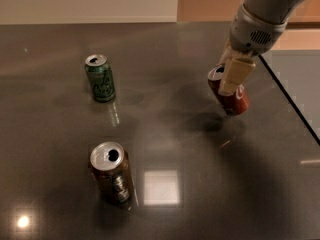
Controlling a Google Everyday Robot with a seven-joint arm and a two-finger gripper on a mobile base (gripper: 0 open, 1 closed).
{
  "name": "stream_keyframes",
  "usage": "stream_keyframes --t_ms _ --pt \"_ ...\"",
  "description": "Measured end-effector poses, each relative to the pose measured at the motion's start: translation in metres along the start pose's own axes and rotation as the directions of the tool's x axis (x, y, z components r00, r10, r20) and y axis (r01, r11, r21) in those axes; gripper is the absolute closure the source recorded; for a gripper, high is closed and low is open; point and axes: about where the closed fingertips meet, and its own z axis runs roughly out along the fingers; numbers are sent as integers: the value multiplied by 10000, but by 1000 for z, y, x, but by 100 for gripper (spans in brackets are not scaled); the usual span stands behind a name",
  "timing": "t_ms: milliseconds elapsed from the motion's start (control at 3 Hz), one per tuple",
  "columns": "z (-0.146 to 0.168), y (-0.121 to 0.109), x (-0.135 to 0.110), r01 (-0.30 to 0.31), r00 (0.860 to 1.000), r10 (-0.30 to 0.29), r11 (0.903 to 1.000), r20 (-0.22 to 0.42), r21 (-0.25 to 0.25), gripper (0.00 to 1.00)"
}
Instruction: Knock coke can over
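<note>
The gripper (234, 76) sits over the right side of the table (210, 199), its jaws against the coke can (237, 103), which leans tilted just beneath them. Well left of the jaws stands the back can (100, 79), upright. The front can (112, 175) stands left of them and well nearer the camera, also upright.

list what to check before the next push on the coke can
1. The claw is against the coke can near its top: ok.
2. The coke can is knocked flat: not ok, only tilted.
3. The green can is upright, far from the claw: ok.
4. The brown can is upright, far from the claw: ok.
5. Room between the coke can and the table edge for its fall: cannot tell.
</note>
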Motion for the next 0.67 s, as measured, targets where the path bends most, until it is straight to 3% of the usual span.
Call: stream_keyframes --t_ms 333,667 --pt "19 13 7 363 9947 -379 9992 -957 -181 100" --pt "29 19 10 556 9887 -594 9980 -1373 -314 100"
